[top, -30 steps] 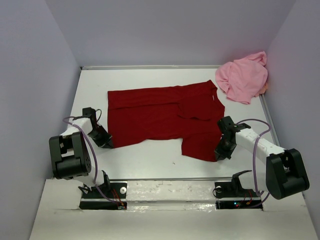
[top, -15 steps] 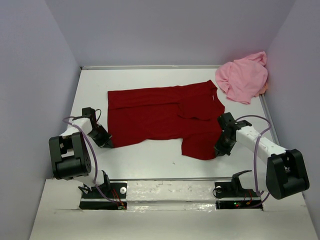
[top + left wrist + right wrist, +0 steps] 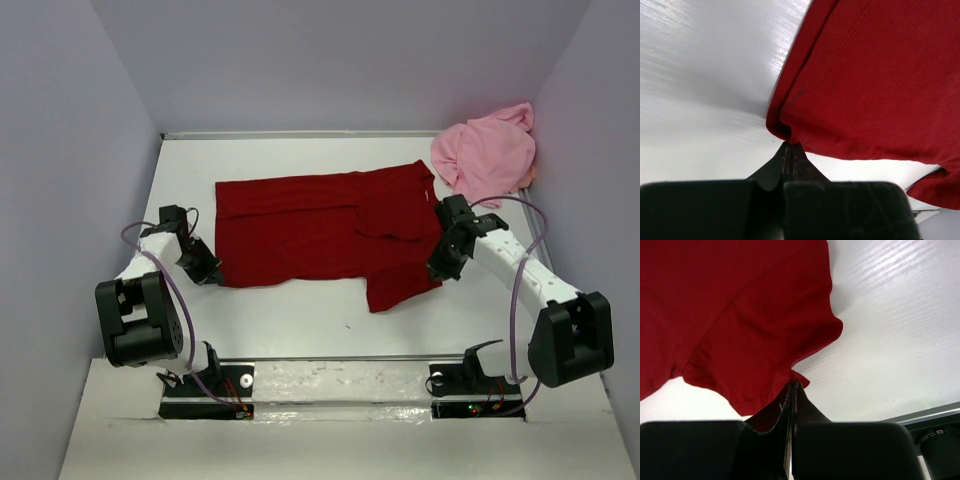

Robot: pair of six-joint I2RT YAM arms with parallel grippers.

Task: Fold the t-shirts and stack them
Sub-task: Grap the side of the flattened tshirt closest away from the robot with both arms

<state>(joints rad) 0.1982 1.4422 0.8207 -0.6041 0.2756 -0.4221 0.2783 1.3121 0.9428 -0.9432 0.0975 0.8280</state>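
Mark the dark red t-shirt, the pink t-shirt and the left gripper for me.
dark red t-shirt [image 3: 320,235]: top view, middle of its spread body.
pink t-shirt [image 3: 487,158]: top view, centre of the crumpled heap.
left gripper [image 3: 788,148]: left wrist view, between its fingertips, pinching the red shirt's corner.

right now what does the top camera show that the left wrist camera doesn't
Only the top view: the light pink t-shirt crumpled in the far right corner, the right fingers at the right edge of the dark red t-shirt, and that shirt's whole spread-out shape. Only the left wrist view: the left fingers pinched shut on the shirt's near left corner, with the hem stitching visible. Both: the dark red t-shirt and the white table.
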